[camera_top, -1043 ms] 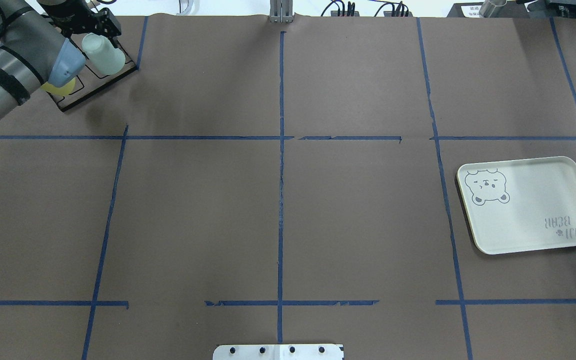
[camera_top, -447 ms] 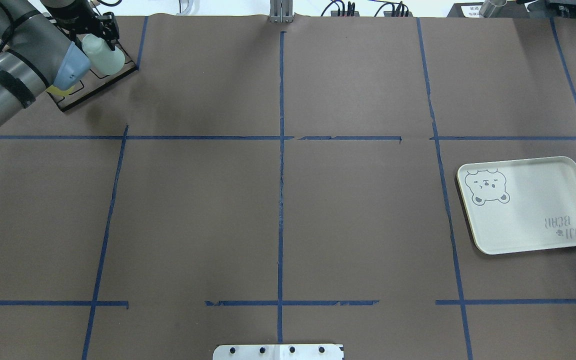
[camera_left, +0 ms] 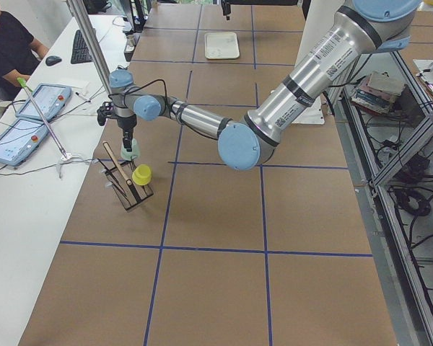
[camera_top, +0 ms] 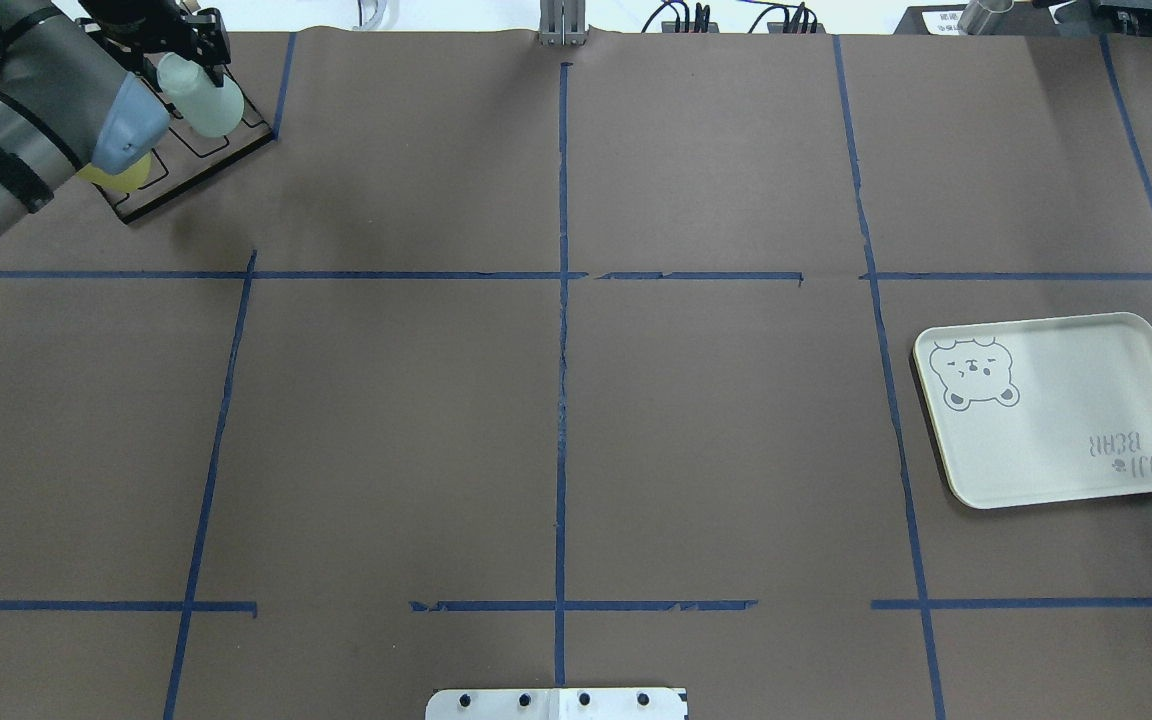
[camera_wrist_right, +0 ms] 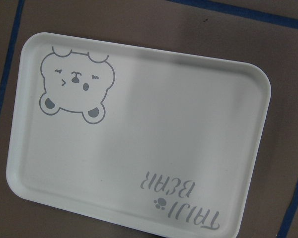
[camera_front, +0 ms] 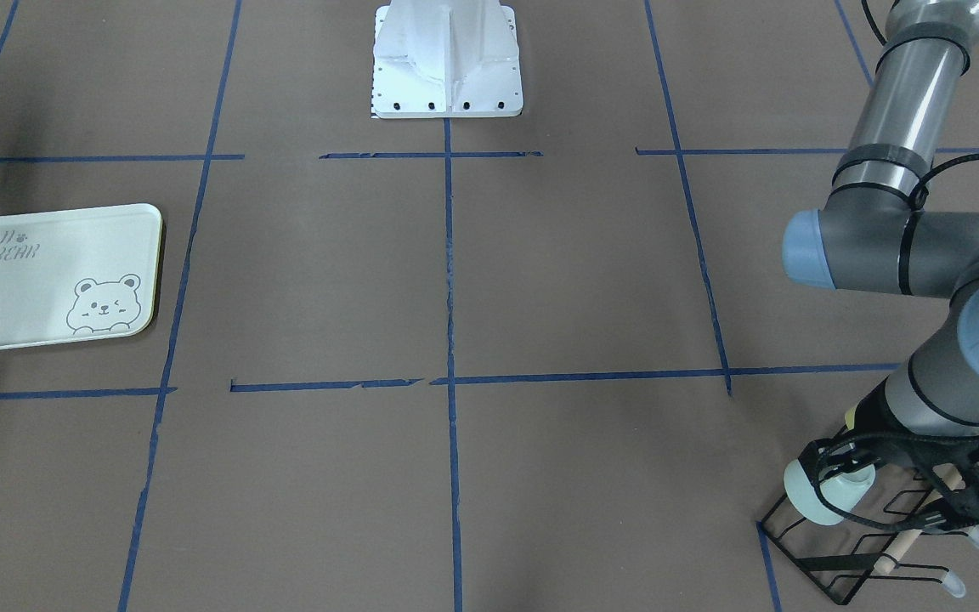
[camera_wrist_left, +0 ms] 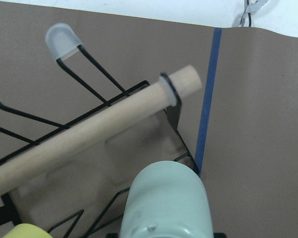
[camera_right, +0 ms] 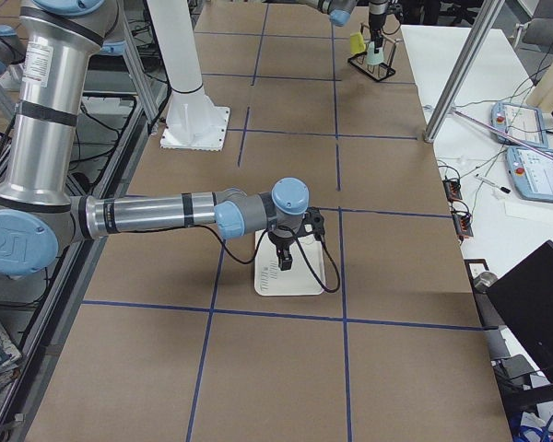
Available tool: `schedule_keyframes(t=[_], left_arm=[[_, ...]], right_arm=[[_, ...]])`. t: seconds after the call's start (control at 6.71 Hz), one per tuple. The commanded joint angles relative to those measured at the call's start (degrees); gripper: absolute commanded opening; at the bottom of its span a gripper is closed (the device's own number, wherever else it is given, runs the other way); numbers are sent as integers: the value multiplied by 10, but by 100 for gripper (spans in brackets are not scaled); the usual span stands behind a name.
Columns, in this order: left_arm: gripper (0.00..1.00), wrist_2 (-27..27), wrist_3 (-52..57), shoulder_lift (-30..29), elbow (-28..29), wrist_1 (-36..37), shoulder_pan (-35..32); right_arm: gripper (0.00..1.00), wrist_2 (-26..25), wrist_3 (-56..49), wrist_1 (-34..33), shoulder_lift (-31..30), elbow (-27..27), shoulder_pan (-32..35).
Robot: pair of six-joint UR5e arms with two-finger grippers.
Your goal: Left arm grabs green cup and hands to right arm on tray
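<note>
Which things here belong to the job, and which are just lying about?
In the job: green cup, gripped by the left pincer; tray; right pincer, above the tray.

Lying about: yellow cup; black wire rack; wooden dowel on that rack.

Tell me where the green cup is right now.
In the overhead view the green cup is at the table's far-left corner, gripped in the left claw just above the black wire rack, with the yellow cup beside it.
</note>
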Motion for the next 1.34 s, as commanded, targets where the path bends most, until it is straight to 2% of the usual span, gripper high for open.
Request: schedule_keyframes(t=[0.0,0.15,0.3,0.45,0.6,0.74,0.89,1.04,1.19], left_arm=[[0,0,1,64,-204,136,-12],[0,0,1,65,-268,203,-13],[0,-3,-9,65,-317,234,-13],[0,-7,-103,66,-351,234,-5],[0,-11,-182,66,-394,233,40],[0,-14,-261,68,-422,223,96],[0,-13,-343,69,-449,175,147],[3,-13,-441,72,-451,88,188],[3,-12,-525,84,-445,-43,235]], right_arm=[[100,-2,0,0,14,-5,-3],[100,-5,38,0,48,-5,-22],[100,-33,149,2,108,-5,-66],[100,-67,253,3,169,-2,-121],[100,-99,332,54,192,5,-173],[100,-142,437,148,197,8,-225],[100,-181,557,249,209,13,-264],[100,-183,673,311,216,41,-280],[100,-181,784,375,241,62,-285]])
